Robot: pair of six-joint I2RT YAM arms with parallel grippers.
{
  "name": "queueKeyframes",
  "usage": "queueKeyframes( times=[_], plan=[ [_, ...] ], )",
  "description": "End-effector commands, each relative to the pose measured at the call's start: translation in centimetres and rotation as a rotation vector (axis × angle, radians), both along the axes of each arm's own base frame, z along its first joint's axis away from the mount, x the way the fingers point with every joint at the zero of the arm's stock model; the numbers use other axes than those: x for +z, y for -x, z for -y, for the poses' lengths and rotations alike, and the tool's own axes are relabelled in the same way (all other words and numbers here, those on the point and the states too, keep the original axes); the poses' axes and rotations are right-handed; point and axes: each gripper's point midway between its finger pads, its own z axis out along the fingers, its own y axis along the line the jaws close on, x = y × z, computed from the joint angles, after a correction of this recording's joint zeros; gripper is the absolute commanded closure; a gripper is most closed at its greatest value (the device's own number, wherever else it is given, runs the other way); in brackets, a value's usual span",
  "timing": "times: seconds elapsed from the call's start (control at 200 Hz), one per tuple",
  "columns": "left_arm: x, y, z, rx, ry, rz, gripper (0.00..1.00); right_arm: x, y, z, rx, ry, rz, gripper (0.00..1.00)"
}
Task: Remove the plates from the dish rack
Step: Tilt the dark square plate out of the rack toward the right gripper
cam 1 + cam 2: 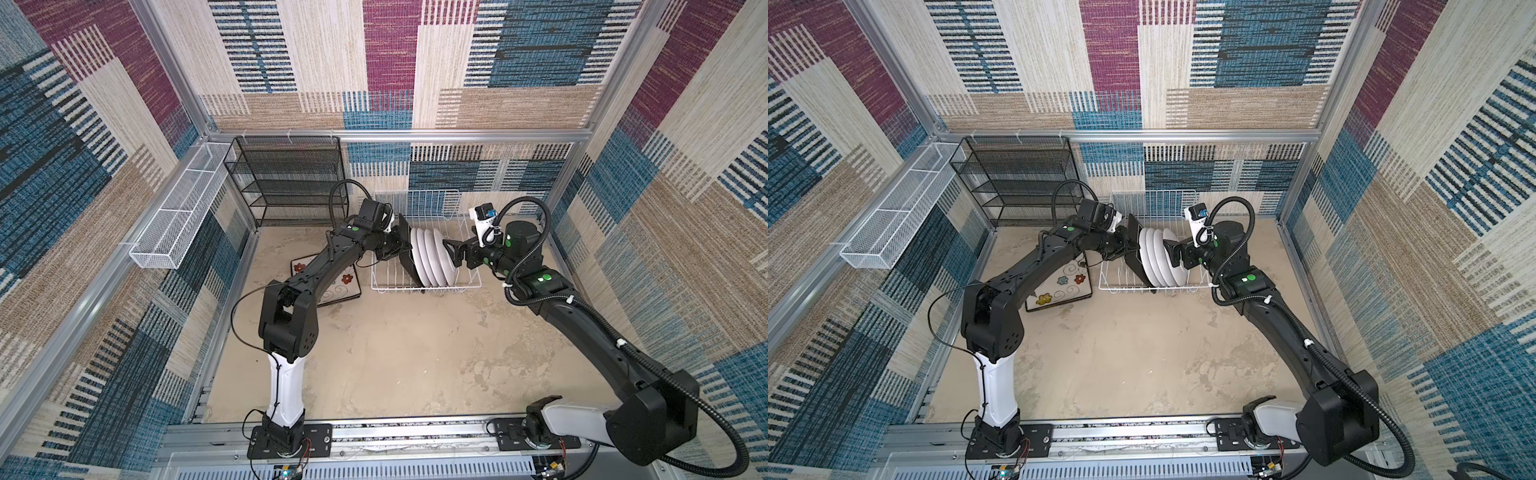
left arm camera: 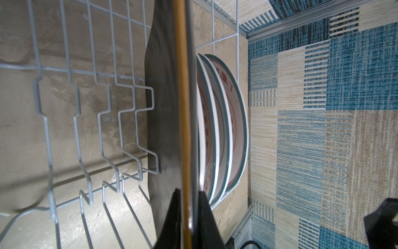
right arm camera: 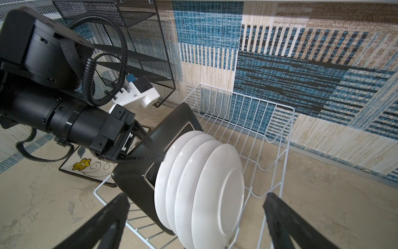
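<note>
The white wire dish rack (image 1: 390,289) (image 1: 1125,287) stands at the back of the table. Several round white plates (image 1: 430,259) (image 1: 1160,264) (image 3: 206,183) stand upright in it, backs toward the right arm. Left of them stands a black-backed square plate (image 1: 408,268) (image 1: 1137,268) (image 2: 168,107) (image 3: 172,125). My left gripper (image 1: 400,245) (image 1: 1128,245) (image 2: 189,191) is shut on that square plate's upper edge. My right gripper (image 1: 451,251) (image 1: 1170,253) (image 3: 197,198) hangs open just right of the round plates, touching nothing. Another square plate (image 1: 336,284) (image 1: 1063,286) (image 3: 86,166) lies face up on the table beside the rack, under the left arm.
A black mesh shelf unit (image 1: 286,178) (image 1: 1017,174) stands at the back left, close behind the left wrist. A long white mesh basket (image 1: 178,216) hangs on the left wall. The rack's empty prongs (image 2: 86,129) run left of the square plate.
</note>
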Motion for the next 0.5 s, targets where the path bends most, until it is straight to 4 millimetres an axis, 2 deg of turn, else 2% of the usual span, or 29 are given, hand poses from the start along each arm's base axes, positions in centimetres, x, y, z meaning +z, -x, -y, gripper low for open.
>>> queueKeyframes(
  times=[0.0, 0.496],
  plan=[
    [2.5, 0.5, 0.4, -0.015, 0.058, 0.024, 1.00, 0.8, 0.0, 0.0, -0.001, -0.006, 0.029, 0.00],
    [5.3, 0.6, -0.5, 0.005, 0.053, 0.086, 1.00, 1.1, 0.1, 0.1, -0.004, -0.004, 0.037, 0.00]
  ],
)
